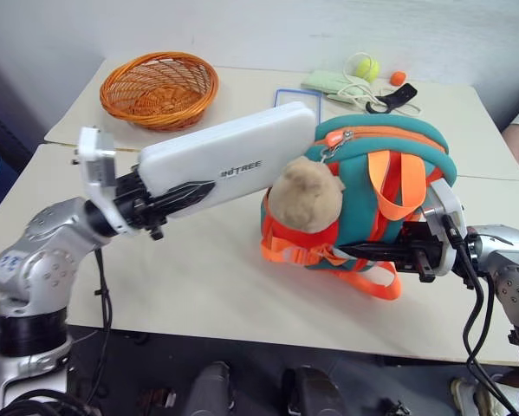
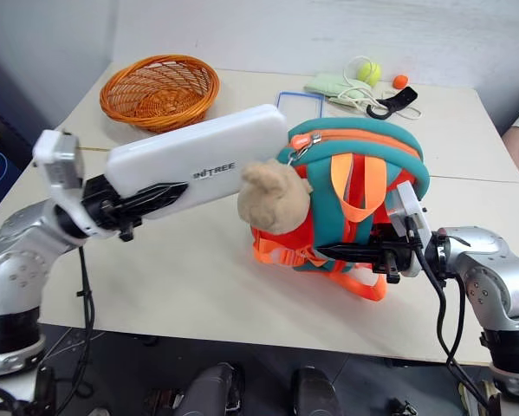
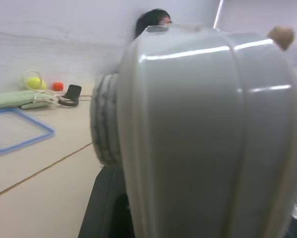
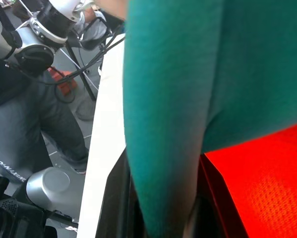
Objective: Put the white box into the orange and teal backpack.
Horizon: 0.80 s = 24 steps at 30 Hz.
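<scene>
The white box [image 1: 229, 156], a flat, smooth plastic case with rounded corners, is held clear of the bench [image 1: 198, 286] by the left tool [image 1: 185, 198], whose black fingers are clenched on its near end; the far end is raised and lies just beside the teal top of the orange and teal backpack [image 1: 372, 191]. Dark lettering is printed on the face of the box, of which "TREE" can be read in the head views. The backpack is soft fabric, teal over the crown and trim and orange on the body and straps, with a zip running along the top and a round tan plush toy [image 1: 304, 198] hanging on its front. It stands on the pale, matt bench and is gripped low at its side by the right tool [image 1: 372, 251], which is clamped shut on the fabric. At the rear of the bench a woven orange wicker basket [image 1: 159, 87] is seen, and beside the box's far end a thin blue-rimmed frame [image 1: 298, 95], a pale green cloth [image 1: 333, 82], a yellow ball [image 1: 366, 68], a small orange ball [image 1: 398, 78] and a black strap [image 1: 396, 98]. In the left wrist view the glossy ribbed edge of the box is shown end-on, a detail hidden from the head views. In the right wrist view the knitted teal trim and the orange mesh of the backpack are shown close.
</scene>
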{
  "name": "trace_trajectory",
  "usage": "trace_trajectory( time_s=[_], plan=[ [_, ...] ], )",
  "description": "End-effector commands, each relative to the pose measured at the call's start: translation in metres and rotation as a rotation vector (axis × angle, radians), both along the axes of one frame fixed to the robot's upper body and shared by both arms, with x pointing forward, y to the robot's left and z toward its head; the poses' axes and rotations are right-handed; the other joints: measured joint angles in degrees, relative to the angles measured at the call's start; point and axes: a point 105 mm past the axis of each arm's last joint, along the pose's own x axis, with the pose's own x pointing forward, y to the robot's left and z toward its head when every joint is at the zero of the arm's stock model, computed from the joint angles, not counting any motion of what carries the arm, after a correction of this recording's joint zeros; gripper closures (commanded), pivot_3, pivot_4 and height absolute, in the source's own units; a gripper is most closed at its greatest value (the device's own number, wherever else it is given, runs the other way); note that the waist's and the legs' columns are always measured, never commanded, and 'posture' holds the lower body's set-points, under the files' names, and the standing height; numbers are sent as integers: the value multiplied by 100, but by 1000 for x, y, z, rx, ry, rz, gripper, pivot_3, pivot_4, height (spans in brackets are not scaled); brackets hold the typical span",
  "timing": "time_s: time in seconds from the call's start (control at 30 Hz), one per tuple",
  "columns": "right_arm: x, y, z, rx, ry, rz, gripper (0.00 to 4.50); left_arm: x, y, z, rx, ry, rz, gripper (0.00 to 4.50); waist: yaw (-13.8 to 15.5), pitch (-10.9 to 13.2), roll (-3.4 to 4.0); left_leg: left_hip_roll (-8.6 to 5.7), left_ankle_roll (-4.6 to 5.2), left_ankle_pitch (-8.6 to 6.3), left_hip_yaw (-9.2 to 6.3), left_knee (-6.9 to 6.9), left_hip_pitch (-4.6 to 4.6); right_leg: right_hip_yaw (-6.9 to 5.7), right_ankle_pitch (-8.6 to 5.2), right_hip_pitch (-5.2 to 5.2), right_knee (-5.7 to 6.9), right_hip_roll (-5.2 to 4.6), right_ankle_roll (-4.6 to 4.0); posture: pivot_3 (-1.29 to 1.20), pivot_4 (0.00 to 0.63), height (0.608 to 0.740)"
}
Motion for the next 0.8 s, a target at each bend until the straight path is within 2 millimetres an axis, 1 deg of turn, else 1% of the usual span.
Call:
trace_trajectory(
  time_s=[0.03, 0.13, 0.2, 0.3, 0.4, 0.43, 0.47, 0.57, 0.6, 0.63, 0.67, 0.77, 0.8],
  plan=[
    [-5, -1, 4, 10, -32, -9, 4493, -6, -10, 4, 56, -68, -74, 3208, 6, 0, 0, 0, -1, 2, -1, 0, 0, -1, 0, 0, 0, 0, 0, 0, 150, 740],
    [-6, 0, 3, 16, -34, -25, 4493, -7, -14, -9, 202, -102, -117, 3208, 9, 0, 0, 0, 0, 2, -1, 1, -1, -1, 1, 1, 0, -1, 1, 0, 150, 740],
    [-7, -1, 2, 21, -33, -36, 4493, -1, -15, -6, 250, -155, -105, 3208, 39, 0, 0, -1, 0, 3, -2, 4, -1, -1, 1, 2, -1, -2, 2, 0, 150, 740],
    [-10, 1, -1, 28, -25, -42, 4493, 2, -25, -2, 305, -195, -137, 3208, 92, 1, -1, -1, 1, 4, -3, 7, -2, -2, 1, 1, -4, -2, 2, 0, 150, 740],
    [-14, 2, -3, 26, -18, -38, 4493, 6, -44, -21, 452, -185, -198, 3208, 124, 0, -1, -2, 1, 3, -3, 2, -3, -3, 2, 2, -2, -1, 3, 0, 150, 740],
    [-15, 2, -3, 25, -14, -37, 4493, 9, -57, -21, 462, -185, -218, 3208, 134, 1, 0, -2, 1, 3, -2, 1, -3, -2, 2, 2, -1, -1, 3, 0, 150, 740],
    [-16, 2, -3, 23, -13, -36, 4493, 11, -67, -20, 461, -187, -230, 3208, 157, 1, -1, -2, 1, 4, -1, 1, -3, -1, 2, 1, 2, -1, 3, 0, 150, 740],
    [-18, 4, -5, 21, 0, -21, 4493, 18, -105, -14, 443, -181, -296, 3208, 193, 1, -1, -7, 5, 5, -11, 14, -11, -11, 4, 4, 0, 0, 7, 0, 150, 740],
    [-20, 6, -6, 19, 6, -11, 4493, 22, -120, -12, 444, -166, -315, 3208, 196, 1, -2, -8, 8, 6, -8, 12, -11, -8, 7, 6, 2, 0, 13, 0, 150, 740],
    [-21, 7, -8, 18, 9, -2, 4493, 24, -131, -15, 469, -122, -338, 3208, 189, 2, -3, -10, 11, 7, -9, 14, -15, -10, 10, 6, 3, 1, 19, 0, 150, 740],
    [-23, 9, -9, 17, 11, 4, 4493, 25, -137, -17, 490, -90, -352, 3208, 184, 2, -4, -11, 12, 8, -8, 12, -17, -9, 12, 5, 0, 1, 23, 0, 150, 740],
    [-28, 14, -11, 8, 17, 30, 4493, 30, -162, -11, 431, -128, -347, 3208, 134, 3, -3, -12, 13, 9, -1, 1, -16, -6, 13, 0, -2, 2, 24, 0, 150, 740],
    [-29, 15, -11, 8, 16, 33, 4493, 32, -168, -13, 425, -122, -350, 3208, 134, 3, -3, -10, 12, 9, 0, 0, -16, -7, 13, -1, -2, 4, 24, 0, 150, 740]
  ],
)
